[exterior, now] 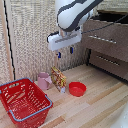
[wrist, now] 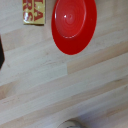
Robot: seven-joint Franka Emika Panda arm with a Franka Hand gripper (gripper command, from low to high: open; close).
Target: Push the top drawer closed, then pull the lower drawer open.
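The dark brown cabinet stands at the exterior view's right. Its top drawer (exterior: pixel 107 36) is pulled out, with a dark gap showing above the front and a thin silver handle (exterior: pixel 102 39) across it. The lower drawer (exterior: pixel 111 65) sits set back beneath it, and its front looks flush with the cabinet. My gripper (exterior: pixel 65 52) hangs pointing down, apart from the top drawer's front and off toward the exterior view's left. Its fingers are spread and hold nothing. The wrist view shows the wooden tabletop with the red bowl and the yellow snack bag, not the drawers.
On the wooden table (exterior: pixel 95 107) below the gripper are a red bowl (exterior: pixel 77 89) (wrist: pixel 74 25), a yellow snack bag (exterior: pixel 58 78) (wrist: pixel 33 11) and a pink cup (exterior: pixel 44 80). A red plastic basket (exterior: pixel 25 100) stands at the exterior view's lower left.
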